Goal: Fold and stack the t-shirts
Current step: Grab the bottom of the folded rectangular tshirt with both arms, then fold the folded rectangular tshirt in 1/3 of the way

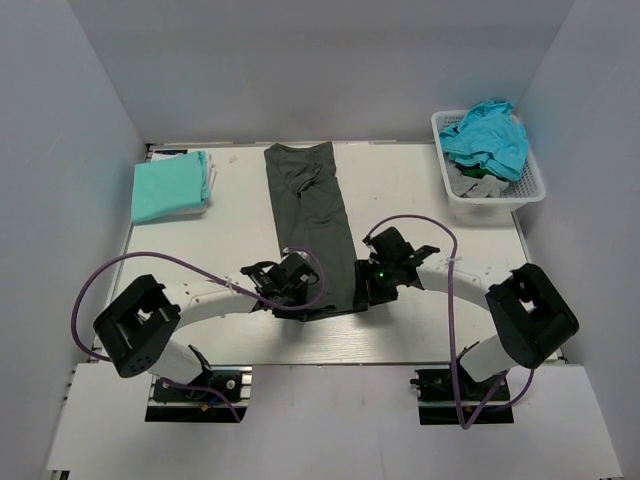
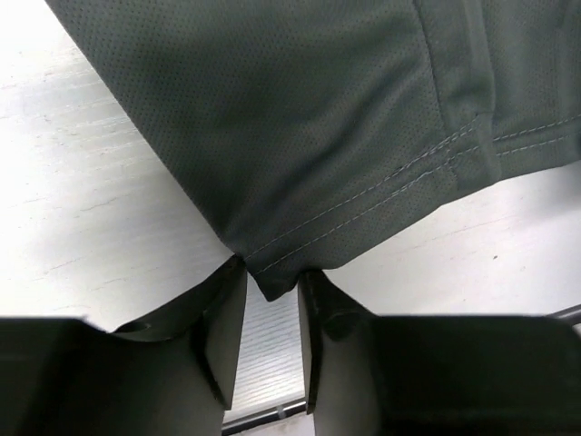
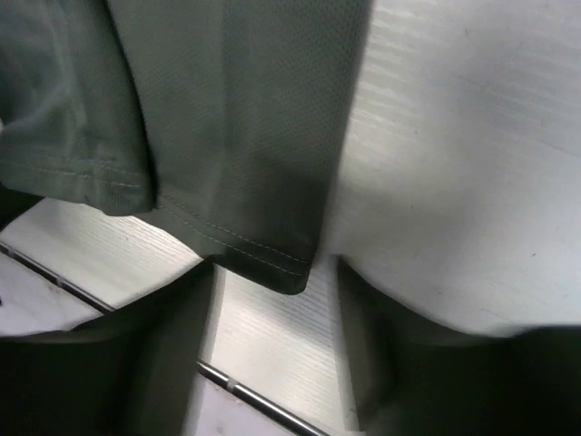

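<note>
The dark charcoal-grey t-shirt (image 1: 310, 200) lies in a long narrow strip down the middle of the table. Both grippers sit at its near hem. My left gripper (image 2: 272, 272) has its jaws narrowed around the shirt's near-left corner (image 2: 272, 282). Bare table still shows between the fingers below the cloth. My right gripper (image 3: 277, 268) stands half open, with the near-right hem corner (image 3: 286, 272) lying between its fingertips. From above, the left gripper (image 1: 305, 303) and right gripper (image 1: 358, 300) flank the strip's end. A folded mint-green t-shirt (image 1: 170, 187) rests at the back left.
A white lattice basket (image 1: 528, 190) at the back right holds a teal t-shirt (image 1: 488, 138) and a grey one (image 1: 478, 185). Purple cables loop over both arms. The table's near edge runs just on the near side of the grippers.
</note>
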